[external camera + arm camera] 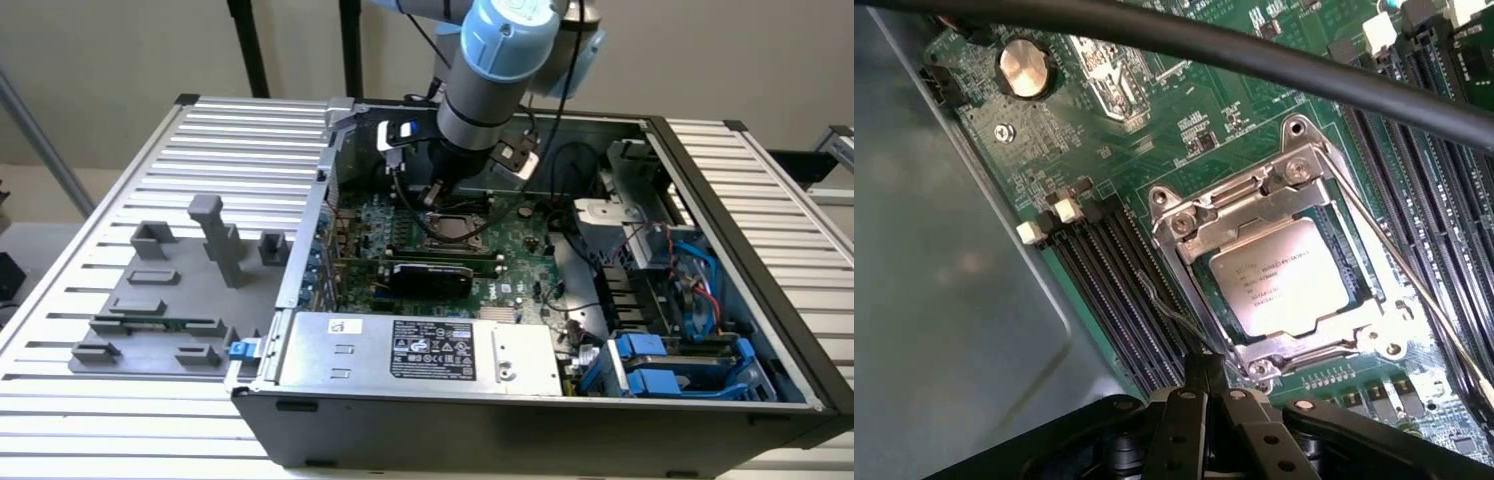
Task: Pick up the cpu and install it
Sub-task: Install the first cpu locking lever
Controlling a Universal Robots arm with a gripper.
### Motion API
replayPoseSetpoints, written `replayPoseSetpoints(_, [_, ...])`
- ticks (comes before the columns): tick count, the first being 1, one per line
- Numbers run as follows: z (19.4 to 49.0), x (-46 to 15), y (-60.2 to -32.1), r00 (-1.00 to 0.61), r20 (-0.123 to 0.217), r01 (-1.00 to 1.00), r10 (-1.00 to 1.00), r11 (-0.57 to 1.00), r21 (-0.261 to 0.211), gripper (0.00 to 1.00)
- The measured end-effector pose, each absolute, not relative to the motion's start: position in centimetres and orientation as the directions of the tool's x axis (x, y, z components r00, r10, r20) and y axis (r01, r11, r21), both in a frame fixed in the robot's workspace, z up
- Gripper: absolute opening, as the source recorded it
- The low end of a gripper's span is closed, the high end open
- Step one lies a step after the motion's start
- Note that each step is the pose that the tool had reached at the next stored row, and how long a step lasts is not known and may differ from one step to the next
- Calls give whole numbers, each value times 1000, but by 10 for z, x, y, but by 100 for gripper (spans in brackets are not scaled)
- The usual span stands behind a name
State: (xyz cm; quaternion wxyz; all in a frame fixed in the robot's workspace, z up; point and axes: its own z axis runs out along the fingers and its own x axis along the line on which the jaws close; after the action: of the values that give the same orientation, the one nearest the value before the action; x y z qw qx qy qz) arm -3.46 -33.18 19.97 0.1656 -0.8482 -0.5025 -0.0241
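One small flat silvery square cpu (1282,277) lay seated inside the metal socket frame (1199,222), edges enclosed; tool (1206,400) hovered just beside; it was shut.

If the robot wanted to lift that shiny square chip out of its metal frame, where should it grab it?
Probably from straight above, on the flat silver top of the cpu. It lies flat and sunk inside the socket frame, whose metal borders crowd its edges, so pinching from the sides looks hard. A hold on the top face seems safest.
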Motion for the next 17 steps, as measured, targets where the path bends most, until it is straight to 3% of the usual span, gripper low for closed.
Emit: replayPoseSetpoints(17, [197, -28, -332, 495, 200, 859, 846, -442, -260, 11])
